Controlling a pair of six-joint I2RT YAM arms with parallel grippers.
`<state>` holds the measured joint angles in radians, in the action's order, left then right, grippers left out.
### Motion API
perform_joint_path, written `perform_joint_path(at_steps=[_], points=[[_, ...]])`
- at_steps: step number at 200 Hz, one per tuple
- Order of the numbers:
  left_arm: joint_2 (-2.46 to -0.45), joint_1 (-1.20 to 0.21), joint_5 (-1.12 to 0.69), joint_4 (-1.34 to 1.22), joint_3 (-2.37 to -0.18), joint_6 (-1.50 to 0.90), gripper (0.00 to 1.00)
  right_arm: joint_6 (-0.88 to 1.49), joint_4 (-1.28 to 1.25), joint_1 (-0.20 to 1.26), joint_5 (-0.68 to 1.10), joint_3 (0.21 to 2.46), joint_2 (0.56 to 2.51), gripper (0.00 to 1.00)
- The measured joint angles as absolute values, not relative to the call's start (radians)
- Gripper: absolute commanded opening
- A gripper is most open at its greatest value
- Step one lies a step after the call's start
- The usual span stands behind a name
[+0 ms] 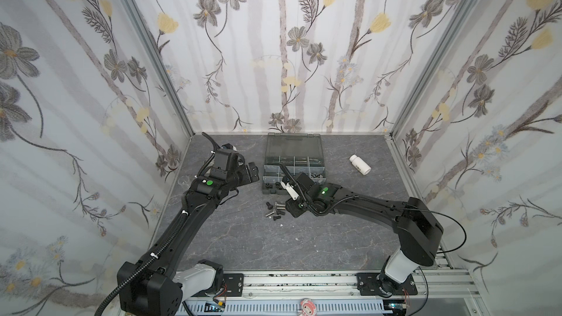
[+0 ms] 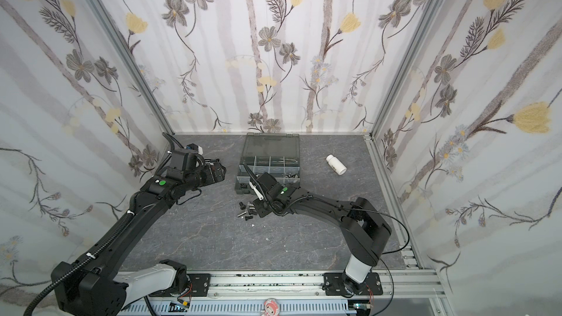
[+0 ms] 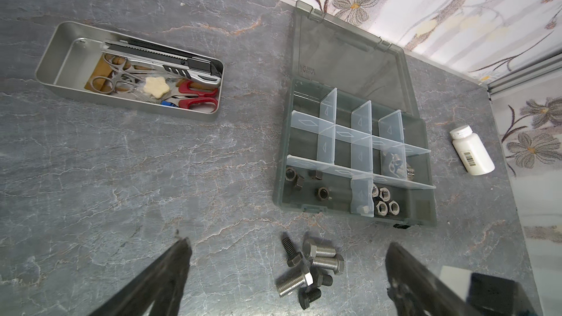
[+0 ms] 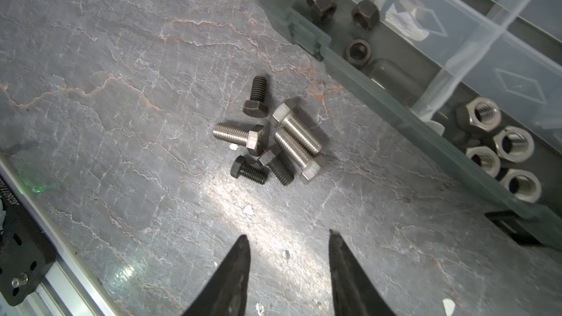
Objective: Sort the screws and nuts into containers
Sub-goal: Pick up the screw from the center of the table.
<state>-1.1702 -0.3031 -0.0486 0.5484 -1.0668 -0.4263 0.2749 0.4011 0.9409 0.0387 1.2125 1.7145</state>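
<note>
Screws [image 4: 299, 135] — 3 silver, 3 black — heaped on worktop [image 4: 121, 86], just beside organizer box [image 4: 380, 98] front wall. Black nuts [image 4: 324, 4] and silver nuts [image 4: 496, 144] sit in 2 adjoining front compartments [image 3: 334, 205]. Left pincer [image 3: 287, 244] wide apart, empty; right pincer [image 4: 289, 235] apart, empty — near the heap.

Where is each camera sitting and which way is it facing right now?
Top views: high over the front rail, facing down and back; left arm, right arm, organizer box, screws.
Left wrist: above the table, facing the steel tray and box; open left gripper shows.
Right wrist: low, facing the screws; open right gripper shows.
Shared: all views show screws and box.
</note>
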Motion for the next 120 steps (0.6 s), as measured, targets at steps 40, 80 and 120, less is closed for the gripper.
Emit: perform_joint_path(at_steps=[40, 80, 120], points=[[-1.146, -0.268, -0.077, 0.546, -1.032, -0.419, 1.0, 0.257, 0.414, 0.955, 0.037, 1.299, 1.814, 0.27], [-1.132, -0.259, -0.104, 0.517, -1.0, -0.419, 1.0, 0.241, 0.43, 0.956, 0.027, 1.389, 1.91, 0.37], [-1.106, -0.258, -0.105, 0.468, -0.939, -0.419, 1.0, 0.226, 0.445, 0.957, 0.008, 1.453, 1.987, 0.33]])
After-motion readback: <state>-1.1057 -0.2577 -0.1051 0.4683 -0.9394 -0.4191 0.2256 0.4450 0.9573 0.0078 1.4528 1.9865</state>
